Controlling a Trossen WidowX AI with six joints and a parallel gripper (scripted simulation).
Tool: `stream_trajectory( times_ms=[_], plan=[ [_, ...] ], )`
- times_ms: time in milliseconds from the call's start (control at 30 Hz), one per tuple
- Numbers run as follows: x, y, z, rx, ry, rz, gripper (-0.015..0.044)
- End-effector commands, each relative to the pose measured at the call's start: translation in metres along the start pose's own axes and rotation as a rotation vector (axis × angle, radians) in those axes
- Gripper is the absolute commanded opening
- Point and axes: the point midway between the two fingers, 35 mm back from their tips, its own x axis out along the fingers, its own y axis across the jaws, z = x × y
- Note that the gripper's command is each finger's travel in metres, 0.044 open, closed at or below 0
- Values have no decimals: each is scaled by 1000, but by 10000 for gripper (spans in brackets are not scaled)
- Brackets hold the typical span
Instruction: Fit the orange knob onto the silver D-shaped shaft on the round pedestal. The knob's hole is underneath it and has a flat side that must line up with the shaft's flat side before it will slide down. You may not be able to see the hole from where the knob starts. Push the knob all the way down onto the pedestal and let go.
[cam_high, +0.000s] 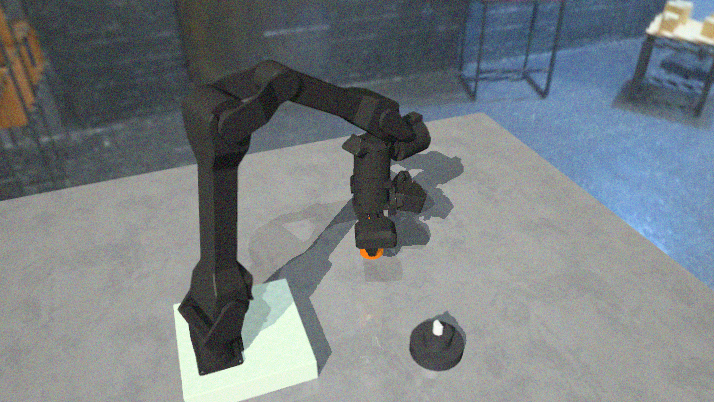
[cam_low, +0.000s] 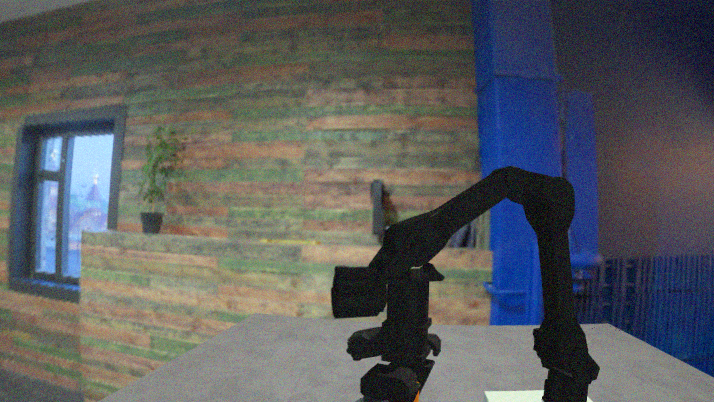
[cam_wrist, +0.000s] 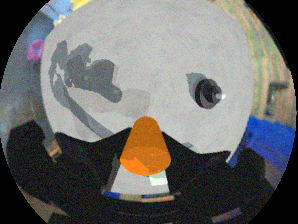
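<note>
The pincer (cam_high: 371, 250) (cam_wrist: 145, 132) is clenched on the orange knob (cam_high: 367, 257) (cam_wrist: 145, 150) — well apart from the pedestal (cam_high: 436, 350) (cam_wrist: 204, 95), which lies toward the top view's lower right — so sideways travel probably comes next.

I see my single black arm (cam_high: 218, 200) (cam_low: 555, 280) with its lower part standing upright. From the high elbow, the forearm (cam_high: 325, 100) (cam_low: 465, 205) slopes downward to the wrist (cam_high: 407, 135) (cam_low: 357, 291). Below it, the pincer (cam_high: 371, 250) (cam_wrist: 145, 132) points down above the table (cam_high: 500, 225) (cam_low: 300, 350) (cam_wrist: 165, 45). Its two fingers are closed upon the orange knob, one at each side.
</note>
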Motion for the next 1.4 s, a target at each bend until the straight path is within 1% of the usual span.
stream_trajectory(
  times_ms=[0,600,767,1367],
  plan=[
    [-16,1,2,-8,-10,12,0],
    [-70,-2,1,-26,-7,19,0],
    [-69,-6,4,-26,-7,18,0],
    [-53,-47,40,-19,-11,10,0]
  ],
)
